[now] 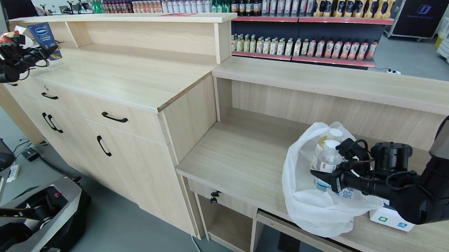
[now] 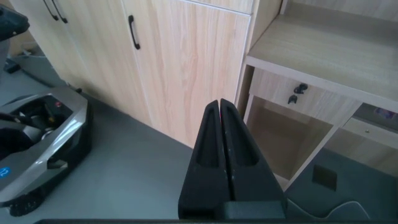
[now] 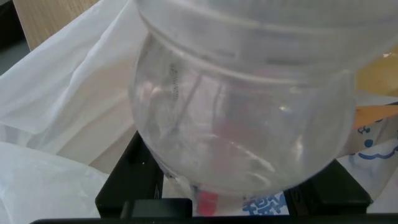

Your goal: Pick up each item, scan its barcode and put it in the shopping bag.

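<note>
The left end effector (image 2: pixel 220 106) is clenched on nothing, its fingers pressed together, pointing nearly level toward the wooden cabinet (image 2: pixel 186 62). Farther right, the white shopping bag (image 1: pixel 309 206) sits open on the lower counter (image 1: pixel 241 156) with a capped bottle (image 1: pixel 334 134) inside. At the bag's mouth the right end effector (image 1: pixel 331 162) is grasping a clear water bottle (image 1: pixel 326 155), cap uppermost. A white box (image 1: pixel 390 218) lies on the counter just beside the bag.

Head camera overlooks the counter (image 1: pixel 241 156) from above; right wrist camera sits close against the bottle (image 3: pixel 242 106) (both show it).
</note>
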### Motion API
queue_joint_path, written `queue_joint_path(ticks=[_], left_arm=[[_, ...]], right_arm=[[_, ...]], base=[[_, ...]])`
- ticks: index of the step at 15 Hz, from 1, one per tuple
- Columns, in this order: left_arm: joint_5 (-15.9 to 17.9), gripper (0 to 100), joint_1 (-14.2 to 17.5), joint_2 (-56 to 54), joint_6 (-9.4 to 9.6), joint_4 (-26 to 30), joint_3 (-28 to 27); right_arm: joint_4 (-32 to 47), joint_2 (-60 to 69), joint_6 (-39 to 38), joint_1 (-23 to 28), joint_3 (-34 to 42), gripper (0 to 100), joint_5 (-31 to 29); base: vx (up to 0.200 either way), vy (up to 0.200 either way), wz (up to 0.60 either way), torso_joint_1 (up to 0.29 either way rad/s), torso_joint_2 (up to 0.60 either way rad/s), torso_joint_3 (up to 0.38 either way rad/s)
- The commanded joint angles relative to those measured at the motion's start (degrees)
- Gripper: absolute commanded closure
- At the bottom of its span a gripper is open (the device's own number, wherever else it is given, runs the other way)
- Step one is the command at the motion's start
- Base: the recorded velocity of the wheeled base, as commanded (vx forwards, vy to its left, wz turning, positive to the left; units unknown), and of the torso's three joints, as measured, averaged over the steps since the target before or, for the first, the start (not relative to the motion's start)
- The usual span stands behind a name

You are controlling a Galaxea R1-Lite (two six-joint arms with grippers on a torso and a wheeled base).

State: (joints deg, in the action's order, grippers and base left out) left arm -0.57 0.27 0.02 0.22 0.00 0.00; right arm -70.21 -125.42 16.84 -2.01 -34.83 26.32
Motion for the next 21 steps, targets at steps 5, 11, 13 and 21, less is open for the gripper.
queue_joint_path(ticks=[5, 11, 13, 21], left_arm=[[-0.04, 100, 0.00, -0.02, 0.04, 0.00, 0.00], [-0.04, 100, 0.00, -0.02, 0.04, 0.00, 0.00], [-0.04, 100, 0.00, -0.02, 0.04, 0.00, 0.00], [-0.04, 100, 0.00, -0.02, 0.04, 0.00, 0.00]], right_arm=[[0.07, -0.79, 0.13, -0.01, -0.06, 100, -0.04], [0.33, 0.44, 0.57, 0.08, 0.02, 0, 0.40], [0.51, 2.46, 0.13, -0.01, 0.02, 0, 1.63], [18.79, 28.39, 0.74, -2.03, 1.17, 0, 1.28]], base=[[0.000, 0.000, 0.00, 0.000, 0.00, 0.000], [0.000, 0.000, 0.00, 0.000, 0.00, 0.000], [0.000, 0.000, 0.00, 0.000, 0.00, 0.000], [0.000, 0.000, 0.00, 0.000, 0.00, 0.000]])
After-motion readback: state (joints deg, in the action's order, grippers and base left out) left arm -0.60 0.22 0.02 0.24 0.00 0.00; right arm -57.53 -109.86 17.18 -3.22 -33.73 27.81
